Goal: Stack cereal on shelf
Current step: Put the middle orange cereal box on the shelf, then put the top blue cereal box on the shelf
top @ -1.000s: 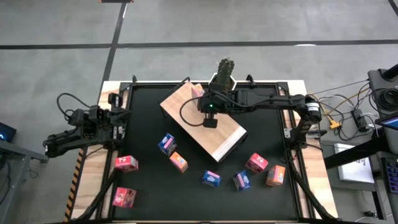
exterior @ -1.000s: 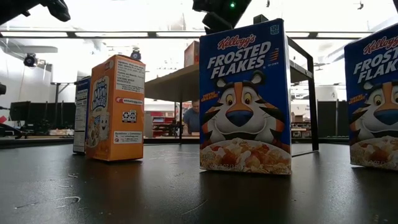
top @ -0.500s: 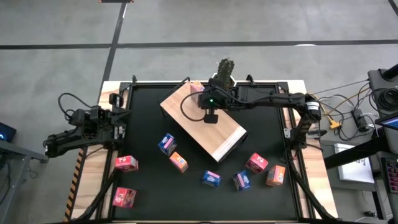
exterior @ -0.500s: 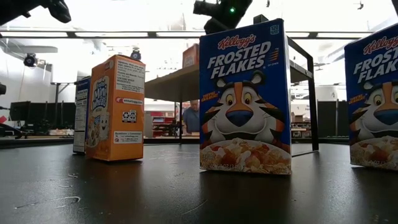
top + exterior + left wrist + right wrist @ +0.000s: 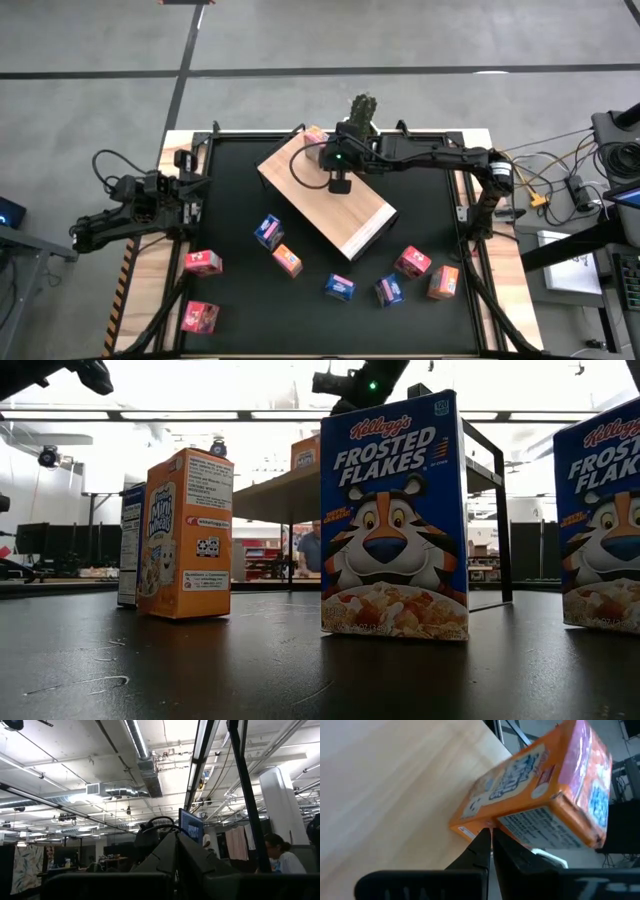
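Observation:
The shelf (image 5: 352,222) is a light-wood board lying aslant across the black tabletop. One orange and pink cereal box (image 5: 315,134) (image 5: 535,785) lies on its far corner; the low view shows this box (image 5: 305,455) on the raised shelf (image 5: 270,485). My right gripper (image 5: 326,148) (image 5: 491,834) is shut, its tips against that box. Several more boxes stand on the table near the front: pink ones (image 5: 203,262), blue ones (image 5: 339,287) and orange ones (image 5: 443,282). My left gripper (image 5: 188,197) (image 5: 176,840) waits shut at the table's left edge. My right gripper has its shut fingertips (image 5: 485,837) against the orange box's lower edge (image 5: 487,824), where the box meets the board. The fingers run low along the board's surface toward the far corner. The box rests on the board, not lifted.
A potted cactus (image 5: 362,110) stands just beyond the shelf's far corner, close to the right arm. In the low view a blue Frosted Flakes box (image 5: 395,520), an orange box (image 5: 185,535) and another blue box (image 5: 600,520) stand in front. A person shows in the room behind.
My right gripper has moved along the board toward the table's far edge, staying shut. The orange and pink box has slid ahead of it toward the shelf's far corner and turned somewhat, so an orange face now shows in the low view.

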Tool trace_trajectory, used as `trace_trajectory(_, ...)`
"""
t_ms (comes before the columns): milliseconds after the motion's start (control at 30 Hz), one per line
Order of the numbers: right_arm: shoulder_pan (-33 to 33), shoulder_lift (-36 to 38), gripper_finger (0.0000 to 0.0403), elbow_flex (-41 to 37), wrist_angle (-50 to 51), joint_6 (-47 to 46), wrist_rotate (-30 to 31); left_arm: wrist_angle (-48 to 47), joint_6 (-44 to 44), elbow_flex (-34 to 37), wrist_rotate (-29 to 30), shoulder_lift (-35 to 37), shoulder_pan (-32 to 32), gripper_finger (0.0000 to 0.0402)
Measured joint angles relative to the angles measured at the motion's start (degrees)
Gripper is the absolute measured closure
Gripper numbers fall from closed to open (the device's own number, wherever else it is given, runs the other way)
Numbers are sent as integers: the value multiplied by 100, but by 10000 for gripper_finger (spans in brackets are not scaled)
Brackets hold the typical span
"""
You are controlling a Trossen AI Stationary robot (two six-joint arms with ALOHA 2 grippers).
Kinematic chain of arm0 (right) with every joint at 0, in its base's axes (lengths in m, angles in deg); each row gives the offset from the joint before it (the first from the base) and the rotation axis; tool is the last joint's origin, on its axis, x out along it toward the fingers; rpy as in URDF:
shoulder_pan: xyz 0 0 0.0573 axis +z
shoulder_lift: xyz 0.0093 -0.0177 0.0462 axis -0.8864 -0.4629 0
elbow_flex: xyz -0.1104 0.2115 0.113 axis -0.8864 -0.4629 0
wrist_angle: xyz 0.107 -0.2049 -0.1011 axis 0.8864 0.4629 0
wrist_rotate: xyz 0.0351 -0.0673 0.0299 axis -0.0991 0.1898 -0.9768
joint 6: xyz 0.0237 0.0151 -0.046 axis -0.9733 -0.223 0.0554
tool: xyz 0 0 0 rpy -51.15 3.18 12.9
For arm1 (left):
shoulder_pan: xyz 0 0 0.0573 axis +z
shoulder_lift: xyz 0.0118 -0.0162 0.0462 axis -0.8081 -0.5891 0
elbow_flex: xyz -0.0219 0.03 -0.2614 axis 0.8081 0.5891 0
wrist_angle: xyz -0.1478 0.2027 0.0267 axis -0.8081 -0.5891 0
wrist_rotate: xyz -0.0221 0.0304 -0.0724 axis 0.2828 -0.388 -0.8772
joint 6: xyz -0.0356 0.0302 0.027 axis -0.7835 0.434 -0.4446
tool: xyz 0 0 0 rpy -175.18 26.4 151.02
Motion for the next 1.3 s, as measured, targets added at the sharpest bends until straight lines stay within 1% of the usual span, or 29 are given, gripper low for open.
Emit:
trace_trajectory(433, -92, -26, 394, -7, -555, 559, -11, 15, -32, 0, 0, 2, 1, 402)
trace_trajectory(900, -166, -39, 394, -7, -746, 601, -17, 71, -42, 0, 0, 4, 0, 402)
trace_trajectory(1033, -11, 123, 394, -7, -660, 514, -18, 67, -110, 0, 0, 4, 0, 402)
trace_trajectory(1167, 264, 440, 394, -57, -420, 206, -48, 62, -214, 0, 0, 4, 0, 402)
trace_trajectory(1300, 665, 913, 394, -607, -621, -60, -131, 55, -260, 0, 0, 4, 2, 402)
